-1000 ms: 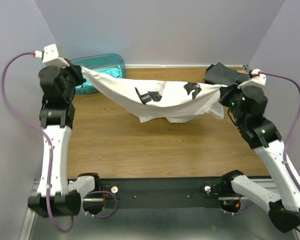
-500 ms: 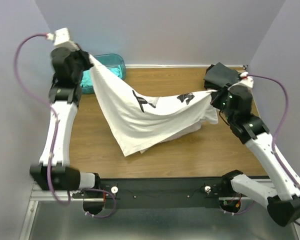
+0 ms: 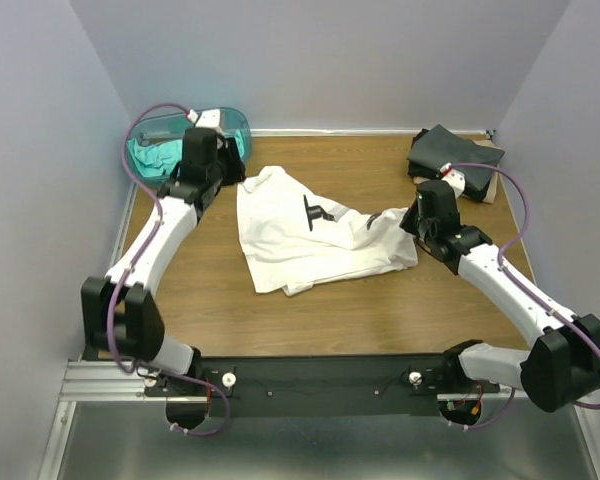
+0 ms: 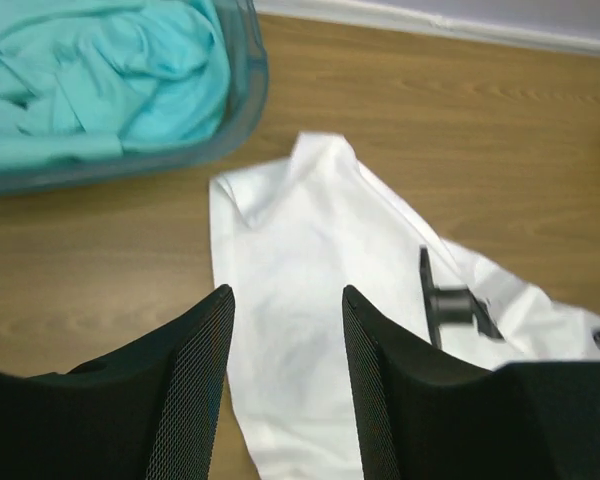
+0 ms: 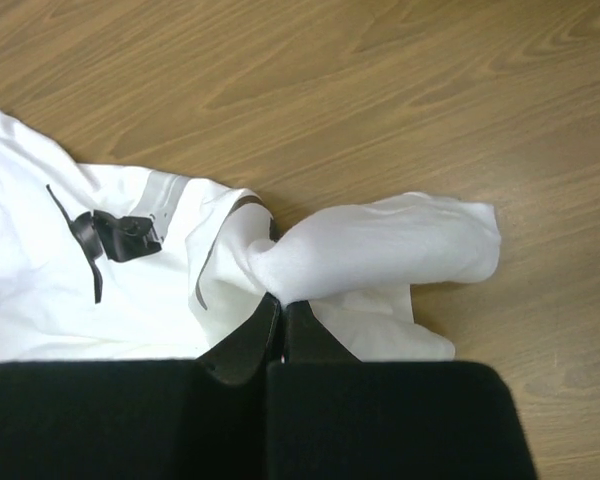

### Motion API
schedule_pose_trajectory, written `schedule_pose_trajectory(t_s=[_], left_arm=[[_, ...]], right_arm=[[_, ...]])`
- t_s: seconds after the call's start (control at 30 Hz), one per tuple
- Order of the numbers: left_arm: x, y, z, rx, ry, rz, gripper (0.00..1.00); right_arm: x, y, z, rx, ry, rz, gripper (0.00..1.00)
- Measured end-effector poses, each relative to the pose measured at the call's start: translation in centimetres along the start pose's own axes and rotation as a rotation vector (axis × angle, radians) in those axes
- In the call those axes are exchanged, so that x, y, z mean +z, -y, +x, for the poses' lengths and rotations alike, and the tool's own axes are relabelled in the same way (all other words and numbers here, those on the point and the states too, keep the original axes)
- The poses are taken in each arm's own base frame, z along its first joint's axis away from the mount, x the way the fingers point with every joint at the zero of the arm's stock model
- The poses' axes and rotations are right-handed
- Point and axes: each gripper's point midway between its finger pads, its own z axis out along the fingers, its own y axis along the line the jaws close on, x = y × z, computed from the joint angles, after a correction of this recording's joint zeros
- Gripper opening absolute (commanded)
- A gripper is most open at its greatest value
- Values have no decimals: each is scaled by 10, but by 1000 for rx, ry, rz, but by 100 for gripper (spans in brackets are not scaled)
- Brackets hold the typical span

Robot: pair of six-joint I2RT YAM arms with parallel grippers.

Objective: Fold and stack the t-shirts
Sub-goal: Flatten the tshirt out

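shirt (image 3: 300,240): was hung between my arms, now down beside tub (image 4: 245,95); foldable.
left pincer (image 4: 285,335): spread, I let go.
right pincer (image 5: 280,320): still pinching shirt.

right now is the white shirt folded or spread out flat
Neither: the white shirt lies rumpled on the table, edges doubled over. The right gripper pinches a bunched corner; the left gripper is open above it.

A brown wood-grain tabletop (image 3: 280,310) is closed in by three plain, pale lilac-grey walls: a back wall (image 3: 330,60), a left wall (image 3: 40,150) and a right wall (image 3: 580,100). A white strip (image 3: 330,131) runs along the far edge. A black bar (image 3: 320,375) lies along the near edge, with a metal rail (image 3: 90,372) at the near left corner. The light is soft and even.
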Motion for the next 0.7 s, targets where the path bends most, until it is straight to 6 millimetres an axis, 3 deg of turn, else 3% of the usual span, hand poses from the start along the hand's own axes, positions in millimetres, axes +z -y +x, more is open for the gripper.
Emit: schedule_pose_trajectory(t_s=[0.1, 0.23, 0.37, 0.5, 0.7], left_arm=[[-40, 11, 48, -25, -58, 38, 53], [-69, 15, 148, -59, -268, 64, 52], [-94, 5, 234, -97, -494, 39, 52], [-107, 2, 266, -142, -579, 40, 53], [-107, 11, 272, -184, -593, 88, 54]], right_arm=[[2, 1, 4, 6, -6, 3, 0], [7, -2, 7, 15, -13, -7, 0], [14, -4, 13, 12, -34, -13, 0], [16, -5, 20, 21, -48, -25, 1], [18, 1, 38, 25, -86, -21, 0]])
